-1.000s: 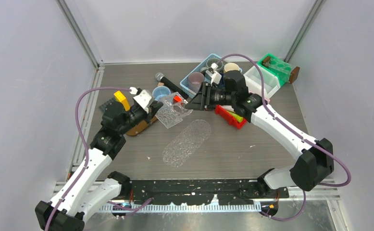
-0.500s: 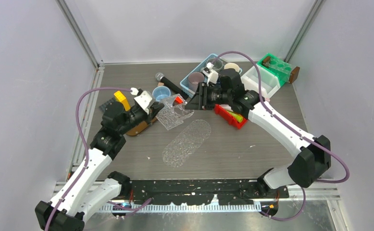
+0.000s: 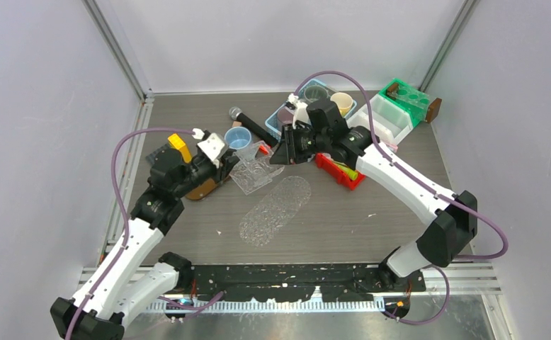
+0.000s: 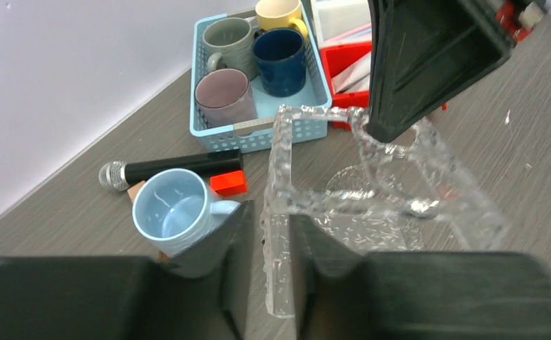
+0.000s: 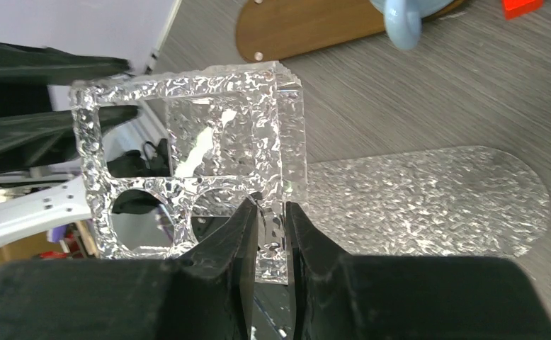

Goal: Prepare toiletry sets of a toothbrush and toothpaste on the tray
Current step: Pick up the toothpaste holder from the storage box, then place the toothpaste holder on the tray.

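At the middle of the grey table, one clear pebbled acrylic rack with cut-out holes sits tilted between the two arms: the right fingers are clenched on one wall, the left fingers straddle another, and whether they press it cannot be told. One flat oval tray of clear pebbled plastic lies on the table just beside the rack, touching neither pair of fingers. Behind stand one light blue mug, one black microphone, one red block and one pale blue basket of four mugs.

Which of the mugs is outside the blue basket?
The light blue mug, beside the black microphone. The grey mug, cream mug, navy mug and mauve mug sit inside the basket.
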